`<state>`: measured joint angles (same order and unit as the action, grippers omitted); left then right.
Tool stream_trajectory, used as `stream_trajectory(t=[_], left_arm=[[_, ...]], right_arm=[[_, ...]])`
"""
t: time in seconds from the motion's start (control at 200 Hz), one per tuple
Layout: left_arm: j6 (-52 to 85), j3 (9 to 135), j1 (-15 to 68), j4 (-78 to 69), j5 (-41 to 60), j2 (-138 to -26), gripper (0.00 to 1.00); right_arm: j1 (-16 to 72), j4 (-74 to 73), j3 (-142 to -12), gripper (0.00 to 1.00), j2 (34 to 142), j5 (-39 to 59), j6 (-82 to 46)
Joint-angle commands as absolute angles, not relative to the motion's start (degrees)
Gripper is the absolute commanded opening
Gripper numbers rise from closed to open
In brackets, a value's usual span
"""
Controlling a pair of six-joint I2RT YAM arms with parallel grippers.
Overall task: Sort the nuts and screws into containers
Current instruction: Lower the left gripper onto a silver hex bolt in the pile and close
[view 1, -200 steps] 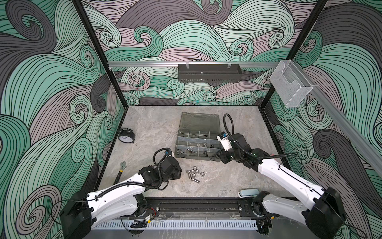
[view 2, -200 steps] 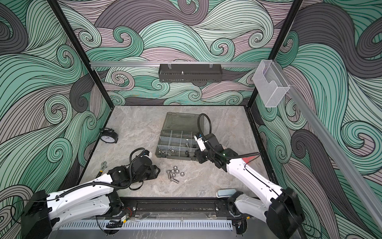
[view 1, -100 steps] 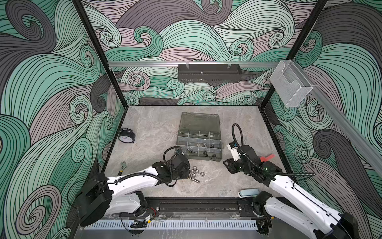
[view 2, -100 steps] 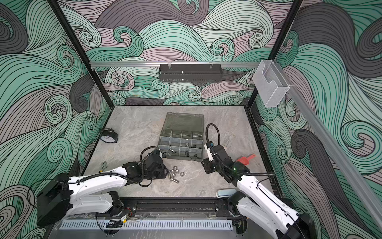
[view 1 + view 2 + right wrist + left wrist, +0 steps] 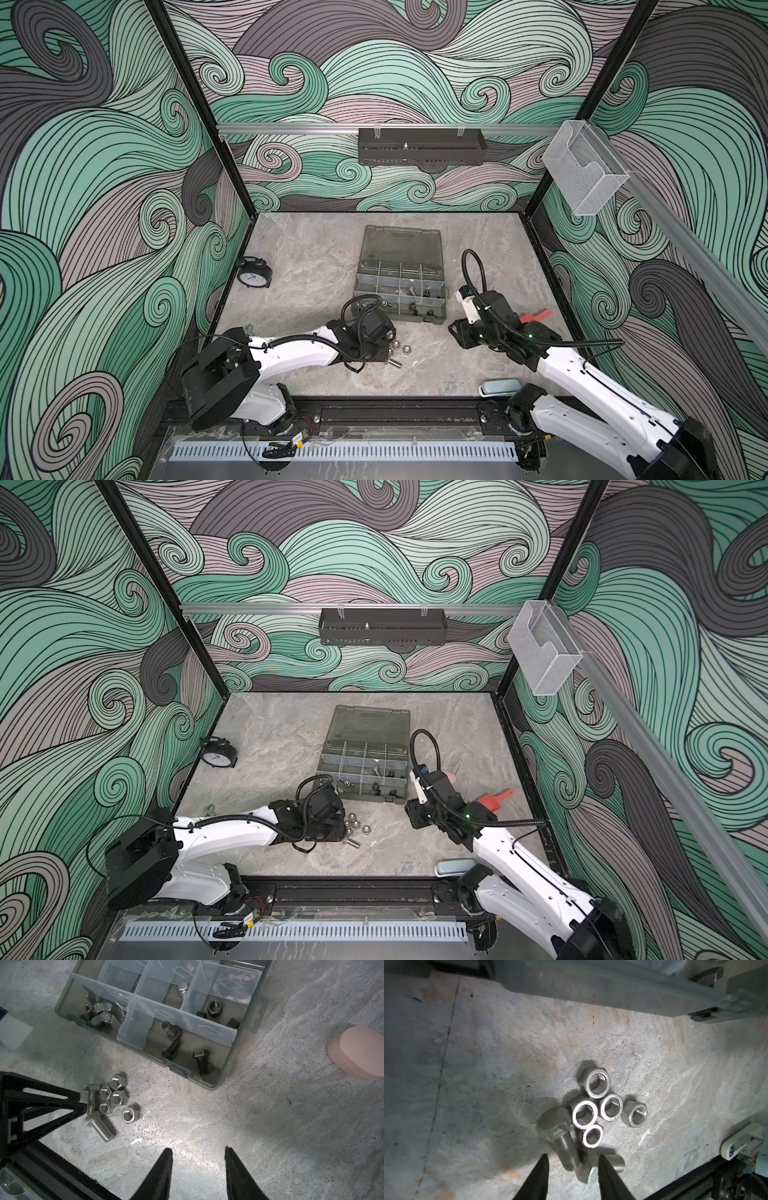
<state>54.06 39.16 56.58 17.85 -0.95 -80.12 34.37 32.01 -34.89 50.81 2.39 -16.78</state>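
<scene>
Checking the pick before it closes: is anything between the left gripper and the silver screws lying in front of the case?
Nothing visible. The left gripper is open, tips either side of one silver screw. A second screw lies by one tip, and the nuts crowd the first screw's head.

The case (image 5: 401, 291) sits mid-worktop (image 5: 316, 257), its containers (image 5: 218, 1064) holding screws (image 5: 201, 1061) and nuts (image 5: 209, 1008). More of both lie loose between the case and the front edge. A clock (image 5: 254, 274) stands near the left edge.

free: bare table (image 5: 270, 1126) ahead of right fingers (image 5: 164, 1172) | obstacle: nuts (image 5: 598, 1073) touching screws (image 5: 566, 1147) between left fingers (image 5: 537, 1178), organizer case (image 5: 591, 991) near
</scene>
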Motion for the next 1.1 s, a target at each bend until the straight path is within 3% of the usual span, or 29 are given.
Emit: stream_trajectory(t=[0.0, 0.785, 1.096], left_arm=[[53.9, 41.3, 57.2, 20.5, -1.2, -81.1, 0.42], [54.4, 43.2, 57.6, 24.6, -6.2, -88.1, 0.36], [53.4, 44.2, 57.6, 24.0, -5.8, -90.1, 0.24]], right_arm=[[34.2, 32.3, -34.5, 0.43, 49.8, 1.4, -17.3], [34.2, 32.5, -34.3, 0.43, 49.3, 2.0, -17.8], [34.2, 32.7, -34.2, 0.43, 48.7, 2.2, -18.0]])
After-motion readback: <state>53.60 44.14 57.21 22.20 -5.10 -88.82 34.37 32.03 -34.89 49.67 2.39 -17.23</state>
